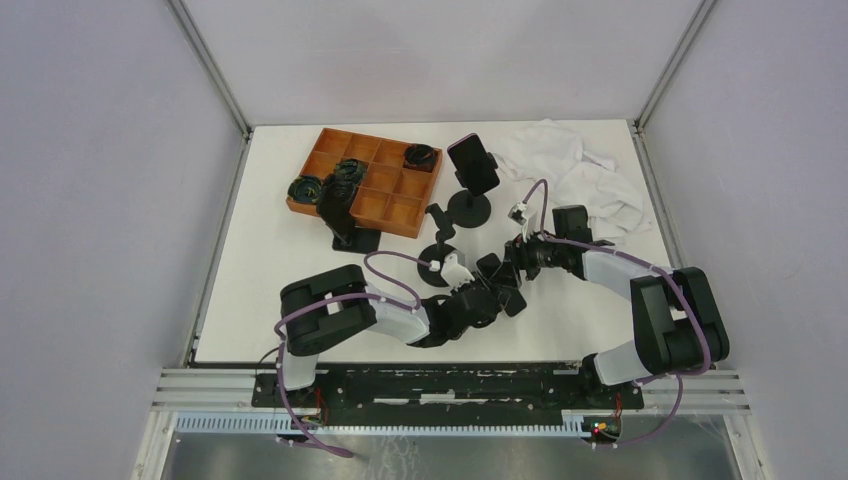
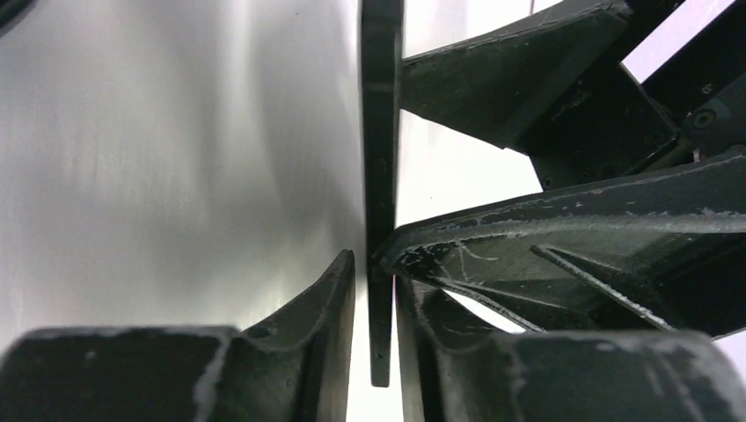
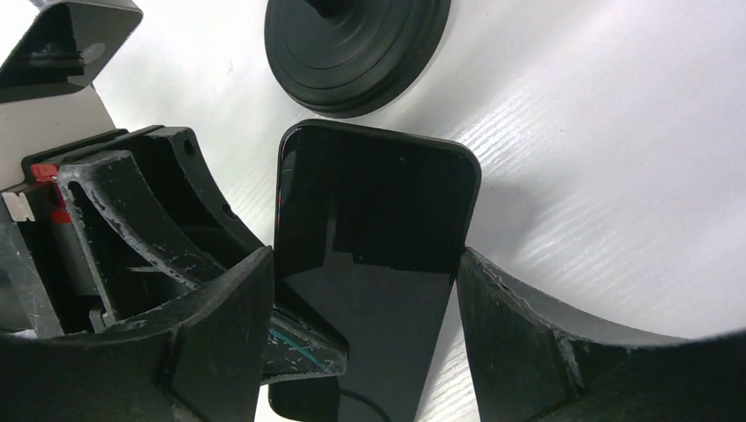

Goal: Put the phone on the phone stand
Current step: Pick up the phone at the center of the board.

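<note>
Just to the near right of the black round-based phone stand (image 1: pixel 438 252), both arms meet low over the white worktop (image 1: pixel 250 300), and the slim black glass-faced phone (image 3: pixel 378 220) sits between them. Through the right wrist camera I see the right gripper (image 3: pixel 363 264) with a finger against each long edge of the phone. I read it as closed on the phone across its width, though I can't judge how firmly.

Through the left wrist camera the phone shows edge-on, a thin dark slab between the fingers of the left gripper (image 2: pixel 376 277). Both pads are still closing on its faces, with a gap showing, so I take that gripper as not yet pinching the phone. The phone is on the near side of the stand's round base, close to it but apart. I can't tell whether its lower end rests on the worktop.

My judgement is that the task is about midway. The phone is in hand, held by the right gripper only, with the left closing on it in what looks like a hand-over or regrasp, and it is not yet on the stand. What remains is for the left gripper to finish closing, for one gripper to let go, and for the other to carry the phone up to the stand's cradle, seat it and release.

Behind that stand, a second round-based black stand (image 1: pixel 468 207) carries a dark slab on top. I can't tell whether that slab is a phone or its own cradle.
</note>
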Available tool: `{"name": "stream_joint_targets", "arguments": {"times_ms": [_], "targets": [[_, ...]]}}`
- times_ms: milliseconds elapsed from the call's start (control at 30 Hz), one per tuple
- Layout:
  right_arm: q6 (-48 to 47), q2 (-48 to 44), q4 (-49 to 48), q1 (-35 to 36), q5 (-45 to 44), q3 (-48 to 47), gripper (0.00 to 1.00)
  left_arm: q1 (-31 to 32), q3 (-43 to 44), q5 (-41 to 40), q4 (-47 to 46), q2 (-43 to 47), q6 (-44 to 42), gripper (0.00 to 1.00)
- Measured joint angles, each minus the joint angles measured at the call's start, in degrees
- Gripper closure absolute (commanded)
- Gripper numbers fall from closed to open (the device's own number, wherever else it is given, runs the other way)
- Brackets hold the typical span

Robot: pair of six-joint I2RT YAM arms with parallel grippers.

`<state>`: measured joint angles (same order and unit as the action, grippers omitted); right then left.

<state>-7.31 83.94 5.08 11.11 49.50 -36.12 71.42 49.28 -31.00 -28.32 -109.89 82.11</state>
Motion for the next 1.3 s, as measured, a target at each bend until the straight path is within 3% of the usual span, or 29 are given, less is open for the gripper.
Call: {"name": "stream_joint_targets", "arguments": {"times_ms": [133,200,367,467,933,1300], "targets": [[0.11,0.02,-0.46,0.09,0.70,0.00,0.48,-0.09,0.04,0.50,-0.87,-0.02,0.63,0.97],[0.15,0.02,-0.70,-0.33,1.07,-0.02,0.42,-0.11,0.04,0.48,-1.22,0.00,0.96,0.98],[-1.20,0.02,0.04,-0.39,1.27,-0.33,0.11,-0.11,-0.46,0.68,-1.90,0.22,0.98,0.98],[-3.32,-0.09,1.95,0.11,2.56,-1.22,0.02,-0.11,-1.14,1.46,-1.95,1.09,0.13,0.98],[-25.88,-9.49,19.69,-4.26,10.10,-7.21,0.02,0.02,-11.41,13.31,-5.60,13.86,-21.00,0.98],[-47.60,-13.42,34.88,-6.29,16.15,-9.38,0.02,0.02,-16.37,22.23,1.25,26.71,-40.24,0.98]]}}
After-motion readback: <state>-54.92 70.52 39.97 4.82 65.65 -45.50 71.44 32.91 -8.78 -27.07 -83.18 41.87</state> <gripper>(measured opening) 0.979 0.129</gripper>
